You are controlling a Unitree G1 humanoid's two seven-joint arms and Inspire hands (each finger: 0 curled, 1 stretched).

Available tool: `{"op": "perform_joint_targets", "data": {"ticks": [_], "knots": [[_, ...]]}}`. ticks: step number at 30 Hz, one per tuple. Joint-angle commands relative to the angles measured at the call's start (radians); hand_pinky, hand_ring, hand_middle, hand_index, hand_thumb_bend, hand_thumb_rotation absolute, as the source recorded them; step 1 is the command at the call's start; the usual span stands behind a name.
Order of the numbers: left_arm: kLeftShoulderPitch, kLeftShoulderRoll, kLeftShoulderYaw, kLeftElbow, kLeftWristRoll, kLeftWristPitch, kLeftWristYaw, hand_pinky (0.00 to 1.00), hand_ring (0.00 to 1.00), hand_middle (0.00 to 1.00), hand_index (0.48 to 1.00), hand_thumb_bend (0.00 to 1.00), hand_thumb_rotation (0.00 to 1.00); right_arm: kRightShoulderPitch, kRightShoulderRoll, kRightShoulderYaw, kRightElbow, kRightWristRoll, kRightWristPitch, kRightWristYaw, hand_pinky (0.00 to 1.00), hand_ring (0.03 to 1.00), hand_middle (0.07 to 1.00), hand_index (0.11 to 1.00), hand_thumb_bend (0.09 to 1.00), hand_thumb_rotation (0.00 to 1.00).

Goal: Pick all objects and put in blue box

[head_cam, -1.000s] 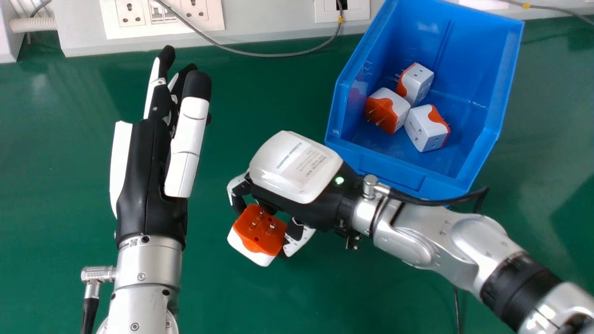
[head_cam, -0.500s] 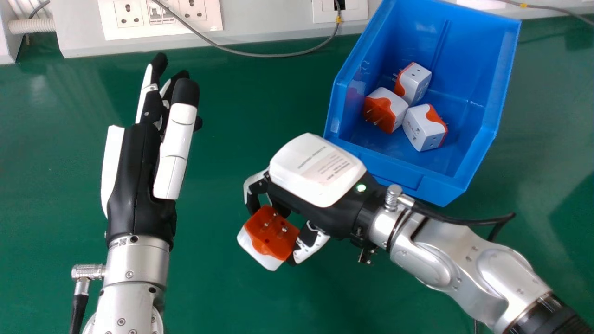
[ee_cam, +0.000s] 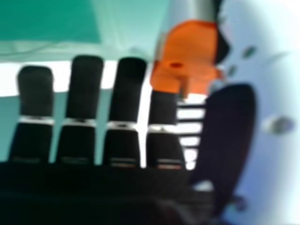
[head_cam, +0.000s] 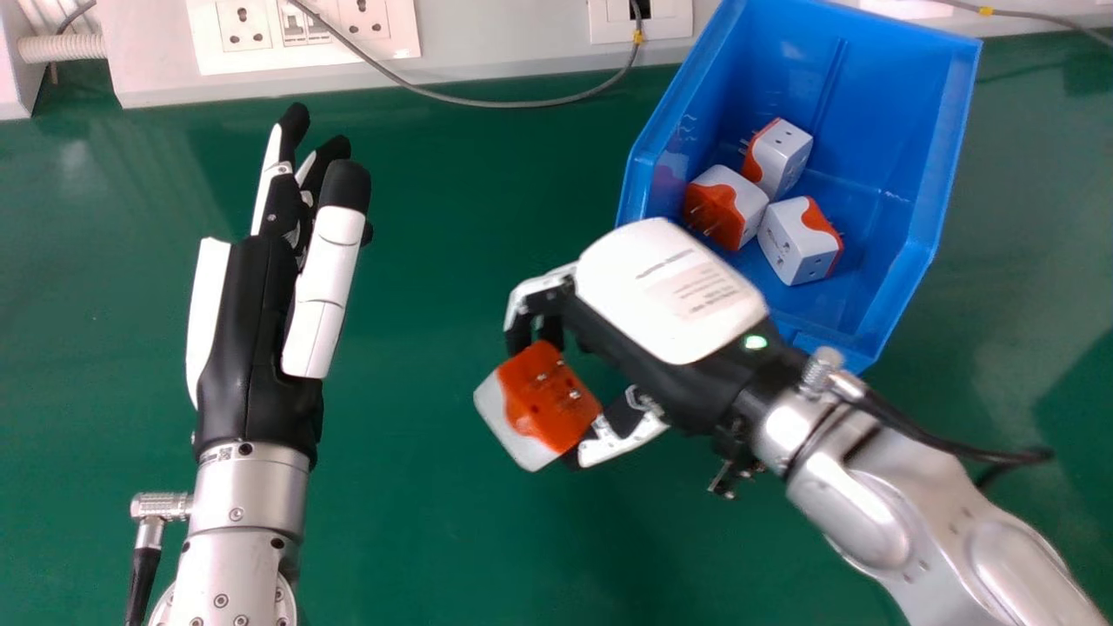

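In the head view my right hand [head_cam: 669,296] is just in front of the blue box [head_cam: 935,174], its back covering part of the near wall. It pinches an orange and white plug adapter [head_cam: 539,404] between fingers and thumb, pins facing the palm side. The right hand view has that adapter [ee_cam: 190,51] between a fingertip and the thumb of the right hand [ee_cam: 126,93]. Three similar adapters lie in the box: one at the back [head_cam: 780,152], one at the left [head_cam: 726,204], one at the right [head_cam: 800,239]. My left hand [head_cam: 269,313] stays over the table's left side, fingers straight.
A green table [head_cam: 417,539] lies under both arms. Along its back edge runs a white trunking [head_cam: 487,43] with sockets [head_cam: 304,30], and a grey cable [head_cam: 522,103] sags in front of it.
My right hand has moved to the right and slightly toward the box, carrying the pinched adapter with it. My left hand has shifted slightly left. The adapters in the box rest as before.
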Motion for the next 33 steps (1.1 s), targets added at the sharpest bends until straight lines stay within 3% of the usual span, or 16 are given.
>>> {"op": "perform_joint_targets", "data": {"ticks": [1, 5, 11, 21, 26, 33], "knots": [[-0.012, 0.013, 0.008, 0.008, -0.008, -0.042, -0.007, 0.83, 0.93, 0.93, 0.976, 0.80, 0.97, 0.006, 0.013, -0.032, -0.064, 0.021, 0.017, 0.001, 0.34, 0.427, 0.518, 0.521, 0.495, 0.00], [-0.009, 0.022, 0.013, 0.037, -0.008, -0.076, -0.014, 0.85, 0.93, 0.94, 0.980, 0.79, 0.97, 0.036, 0.025, -0.099, -0.142, 0.053, 0.025, -0.038, 0.34, 0.431, 0.523, 0.525, 0.494, 0.00], [-0.009, 0.033, 0.021, 0.067, -0.011, -0.107, -0.022, 0.86, 0.94, 0.95, 0.987, 0.80, 0.97, 0.038, 0.038, -0.159, -0.176, 0.059, 0.038, -0.064, 0.32, 0.430, 0.523, 0.544, 0.490, 0.00], [-0.017, 0.049, 0.032, 0.119, -0.018, -0.149, -0.028, 0.87, 0.95, 0.95, 0.993, 0.82, 0.97, -0.125, 0.040, -0.203, -0.009, -0.031, 0.129, -0.153, 0.33, 0.427, 0.518, 0.537, 0.492, 0.00], [-0.017, 0.052, 0.037, 0.128, -0.018, -0.161, -0.032, 0.87, 0.95, 0.95, 0.995, 0.82, 0.96, -0.229, 0.029, -0.203, 0.136, -0.045, 0.172, -0.189, 0.33, 0.423, 0.518, 0.548, 0.490, 0.00], [-0.018, 0.051, 0.040, 0.127, -0.017, -0.157, -0.034, 0.87, 0.95, 0.95, 0.996, 0.82, 0.96, -0.391, 0.003, -0.186, 0.395, -0.044, 0.199, -0.232, 0.32, 0.423, 0.515, 0.557, 0.488, 0.00]]}}
